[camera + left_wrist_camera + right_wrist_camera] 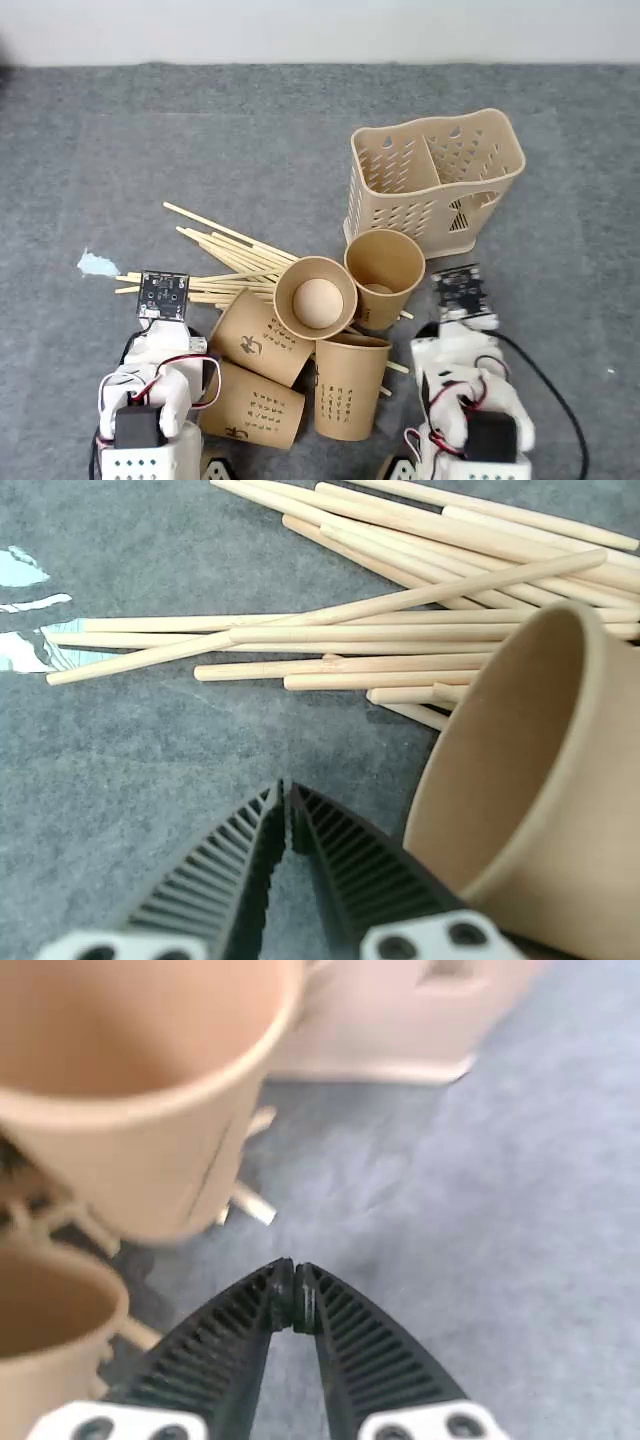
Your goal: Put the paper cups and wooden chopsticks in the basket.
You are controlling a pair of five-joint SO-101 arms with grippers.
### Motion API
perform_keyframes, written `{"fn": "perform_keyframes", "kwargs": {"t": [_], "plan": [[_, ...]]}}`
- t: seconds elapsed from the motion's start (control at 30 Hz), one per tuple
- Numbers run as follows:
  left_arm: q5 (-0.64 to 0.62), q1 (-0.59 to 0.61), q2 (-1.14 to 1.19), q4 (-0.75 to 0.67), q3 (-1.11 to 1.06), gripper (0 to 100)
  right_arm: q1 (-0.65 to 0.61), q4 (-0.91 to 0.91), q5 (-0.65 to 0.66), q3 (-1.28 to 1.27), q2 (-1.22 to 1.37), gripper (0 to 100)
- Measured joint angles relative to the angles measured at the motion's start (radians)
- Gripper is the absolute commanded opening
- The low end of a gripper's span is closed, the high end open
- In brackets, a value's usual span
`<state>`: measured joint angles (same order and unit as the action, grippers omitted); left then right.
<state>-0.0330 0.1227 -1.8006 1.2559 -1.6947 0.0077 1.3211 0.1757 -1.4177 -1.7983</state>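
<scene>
Cups of tan paper, five of them, sit bunched on the grey tabletop in the high view, between the two arms and just in front of the basket. One has its mouth up, right against the basket's front wall. The one touching it is tipped so that its mouth faces the camera and its pale bottom shows inside. Three more, with dark print on their sides, lie closer to the arms; whether the one nearest the right arm lies or stands is hard to tell. Wooden chopsticks, pale and slim, are fanned in a loose pile, and their near ends run under the cups. The basket is beige plastic with slotted walls and two compartments. A blue scrap lies near the chopsticks' outer ends.

The left arm sits low at the near edge. The left jaws are pressed together, tip to tip, gripping nothing, over bare tabletop with a cup's wall just beside them and the chopsticks beyond. The right jaws are likewise closed on nothing — a cup just beside, the basket's base farther off
</scene>
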Motion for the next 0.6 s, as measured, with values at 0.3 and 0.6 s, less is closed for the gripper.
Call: {"fn": "perform_keyframes", "kwargs": {"t": [0.3,0.6], "plan": [[0.0,0.0,0.0,0.0,0.0,1,-0.054,-0.031,-0.207,0.232,0.011,0.9],[0.0,0.0,0.0,0.0,0.0,1,-0.071,-0.032,-0.367,0.496,0.473,0.9]]}}
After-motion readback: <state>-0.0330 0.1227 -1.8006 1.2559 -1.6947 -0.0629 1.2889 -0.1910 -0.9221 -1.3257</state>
